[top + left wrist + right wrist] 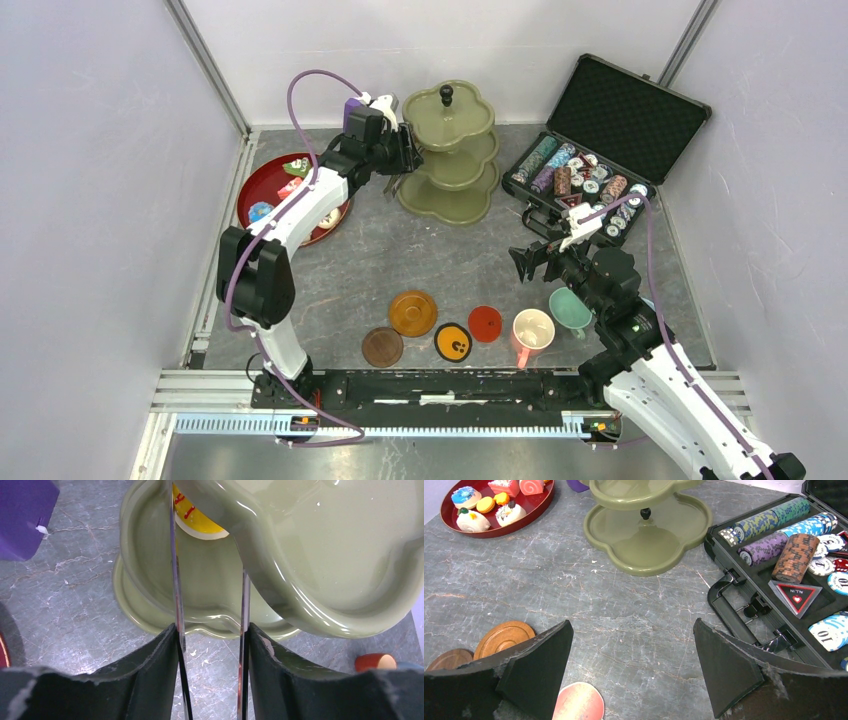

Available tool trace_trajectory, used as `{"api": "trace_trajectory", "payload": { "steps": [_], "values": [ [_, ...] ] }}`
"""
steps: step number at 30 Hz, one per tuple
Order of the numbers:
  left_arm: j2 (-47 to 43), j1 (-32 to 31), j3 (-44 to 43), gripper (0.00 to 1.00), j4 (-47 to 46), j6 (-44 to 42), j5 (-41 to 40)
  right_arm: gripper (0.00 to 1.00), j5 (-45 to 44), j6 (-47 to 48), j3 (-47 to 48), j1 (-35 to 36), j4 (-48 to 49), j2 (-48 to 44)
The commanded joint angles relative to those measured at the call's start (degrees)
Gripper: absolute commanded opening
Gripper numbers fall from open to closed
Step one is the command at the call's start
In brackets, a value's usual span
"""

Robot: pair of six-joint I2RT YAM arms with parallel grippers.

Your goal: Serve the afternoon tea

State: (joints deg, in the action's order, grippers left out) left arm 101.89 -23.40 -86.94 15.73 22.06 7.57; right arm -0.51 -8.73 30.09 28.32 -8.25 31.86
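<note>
Stand [452, 128]: olive-green, three glossy lobed tiers | left pincer [212, 635] grasping tongs [175, 580] | right pincer [632, 630] released

Just ahead of left hand [212, 630], tongs [176, 580] tips lost at upper stand tier [325, 555]; yellow cake [200, 522] mostly hidden beneath; purple object [22, 515] far left cropped.

L pincer [212, 630] clamps tongs [175, 580], arm extended; R pincer [632, 625] wide open.
</note>
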Motion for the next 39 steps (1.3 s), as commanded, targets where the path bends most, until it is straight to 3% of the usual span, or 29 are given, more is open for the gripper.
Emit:
{"api": "trace_trajectory", "payload": {
  "steps": [1,14,22,28,34,39],
  "values": [
    [0.03,-0.34,-2.71,0.59,-2.77,0.88,-0.79,0.98,-0.36,-0.01,0.96,-0.18,1.37,-0.02],
    [-2.31,-0.31,-1.93,0.67,-0.54,-1.17,-1.31,0.98,0.09,-0.01,0.76,-0.19,1.92,0.19],
    [-6.05,-0.25,0.91,0.64,1.0,-2.25,-2.1,0.98,0.34,-0.06,1.01,-0.19,1.91,0.04],
    [-13.17,-0.27,6.11,0.63,3.87,-4.4,-4.02,0.98,0.34,-0.28,0.15,-0.19,2.71,0.08],
    [-24.61,-0.2,13.22,0.61,12.37,-9.53,-8.06,0.98,0.34,-0.04,0.54,-0.19,2.76,-0.09],
    [-35.19,0.08,19.29,0.61,21.11,-14.39,-16.44,0.98,2.08,-0.11,-0.2,-0.19,3.76,0.97]
  ]
}}
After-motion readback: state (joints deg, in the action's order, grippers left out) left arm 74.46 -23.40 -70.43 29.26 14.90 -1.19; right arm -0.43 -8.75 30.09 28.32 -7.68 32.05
